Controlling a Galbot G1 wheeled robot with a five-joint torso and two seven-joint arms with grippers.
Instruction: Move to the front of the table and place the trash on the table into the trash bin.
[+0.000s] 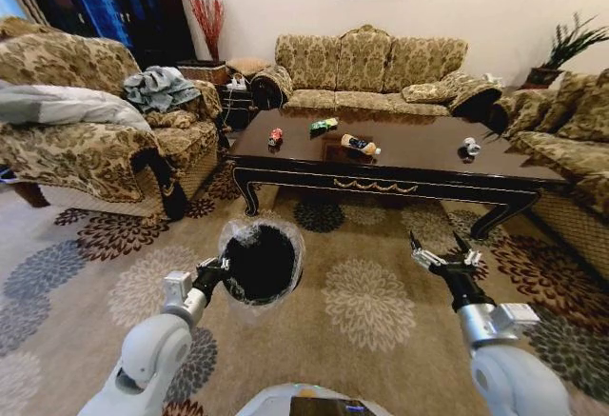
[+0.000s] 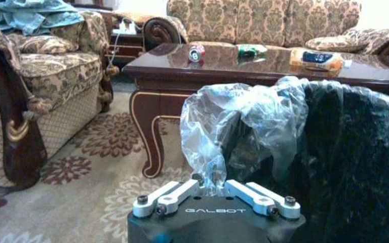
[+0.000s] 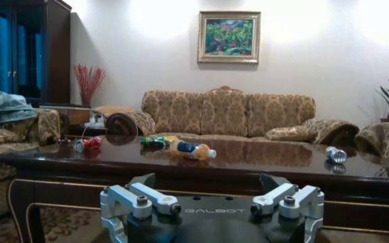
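Note:
The dark glossy table stands ahead of me, before the sofa. On it lie a red can, a green wrapper, an orange-and-blue bottle and a silvery can. My left gripper is shut on the bag-lined rim of the black trash bin, which is held low over the carpet short of the table. In the left wrist view the gripper pinches the clear bag at the bin. My right gripper hangs open and empty to the right, facing the table.
A patterned armchair with clothes on it flanks the table's left end. A long sofa runs behind the table and another seat stands at the right. Flowered carpet lies between me and the table.

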